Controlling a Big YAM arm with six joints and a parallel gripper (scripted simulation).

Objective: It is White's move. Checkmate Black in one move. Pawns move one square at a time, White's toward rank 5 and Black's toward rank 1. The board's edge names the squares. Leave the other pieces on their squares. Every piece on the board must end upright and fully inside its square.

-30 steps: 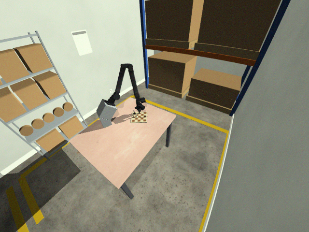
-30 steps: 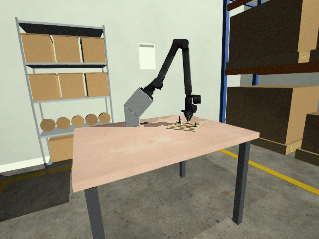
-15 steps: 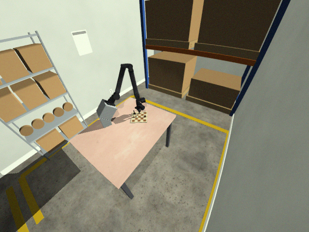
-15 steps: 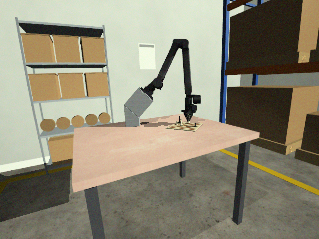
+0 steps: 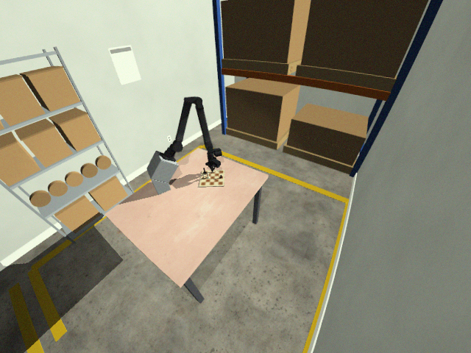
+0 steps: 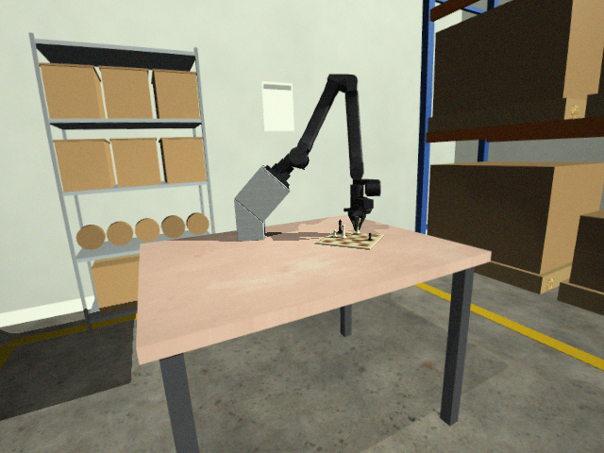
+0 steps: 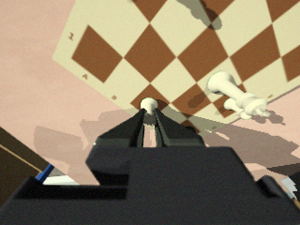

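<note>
A small chessboard (image 5: 211, 179) lies on the pink table, also seen in the exterior view (image 6: 350, 240). In the wrist view my gripper (image 7: 149, 112) is shut on a white pawn (image 7: 149, 104), whose round head shows between the fingertips over the middle of the board's lettered edge. A taller white piece (image 7: 236, 95) stands on the board to the pawn's right. In the exterior view a white piece (image 6: 343, 228) and a dark piece (image 6: 339, 225) stand left of the gripper (image 6: 357, 226), and a black pawn (image 6: 369, 236) stands near the board's right edge.
The arm's grey base (image 6: 257, 203) stands on the table behind and left of the board. A metal shelf with boxes (image 6: 124, 160) is at the left, and a blue rack with large boxes (image 6: 511, 146) at the right.
</note>
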